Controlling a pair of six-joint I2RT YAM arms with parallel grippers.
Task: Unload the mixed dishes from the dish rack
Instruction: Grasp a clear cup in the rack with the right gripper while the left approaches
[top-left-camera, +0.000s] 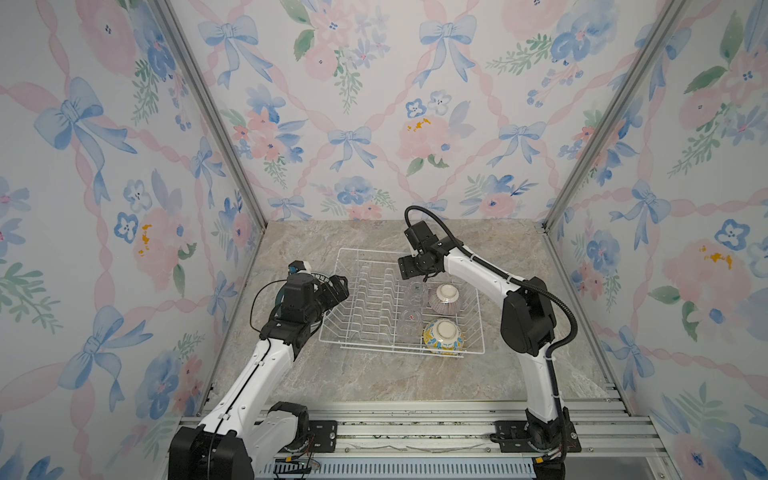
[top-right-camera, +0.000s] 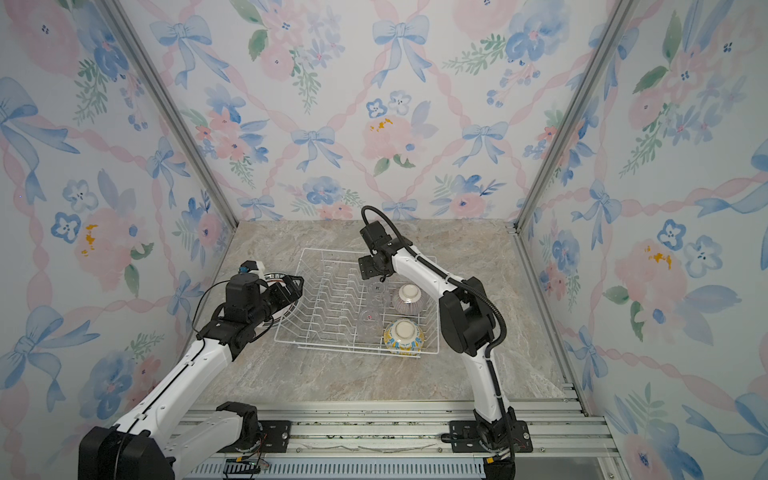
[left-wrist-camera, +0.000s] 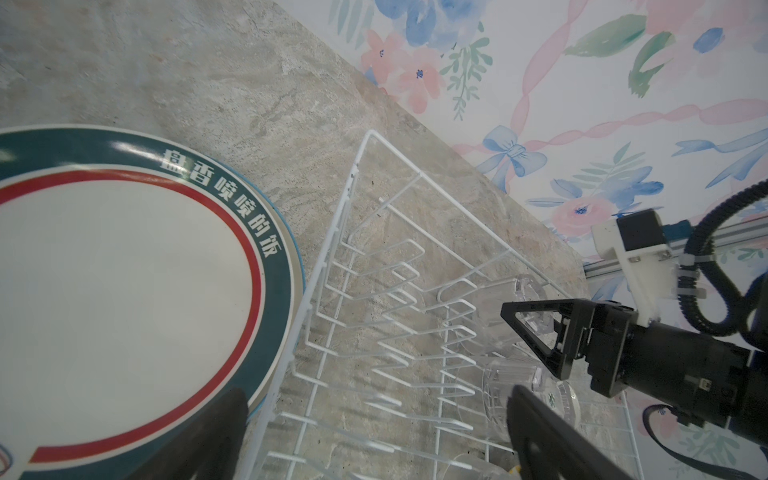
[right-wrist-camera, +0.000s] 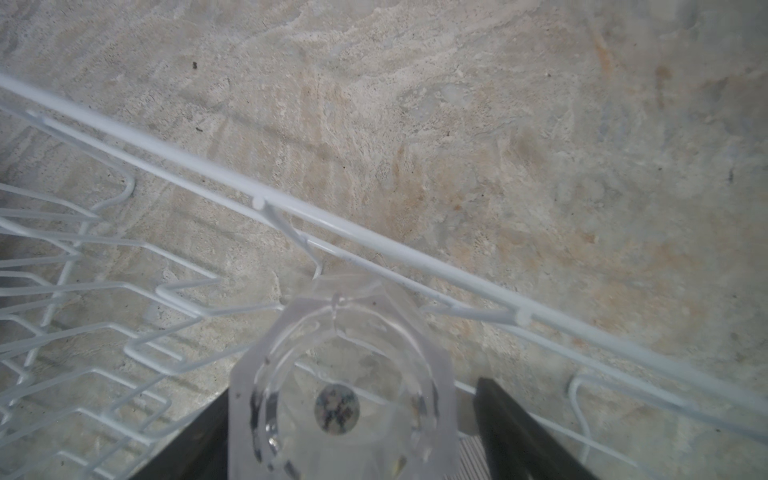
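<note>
Your right gripper (right-wrist-camera: 353, 388) hangs nose-down over the far side of the dish rack (top-left-camera: 374, 299), which sits in the middle of the tabletop (top-left-camera: 374, 382). Its jaws are apart and straddle a clear glass (right-wrist-camera: 340, 357) that stands base-up, with a gap showing beside one finger (right-wrist-camera: 519, 419). The rack's far rim wire runs just past that glass, upright prongs (top-left-camera: 376, 286) crowd its left, and the purple-striped bowl (top-left-camera: 444, 299) sits overturned just beside it on the right. The yellow-and-blue bowl (top-left-camera: 443, 334), also foot-up, fills the rack's near right corner. More glasses (top-left-camera: 410, 320) line up from far to near behind the first (they are transparent against the wire, so you cannot count them with confidence). Your left gripper (top-left-camera: 340, 289) hovers at the rack's left rim with its jaws spread wide and nothing between them. The green-and-red-rimmed plate (left-wrist-camera: 124, 291) lies flat on the tabletop just beside that rim. In both top views the left arm hides nearly all of it, and the left wrist view cuts off its left side.
</note>
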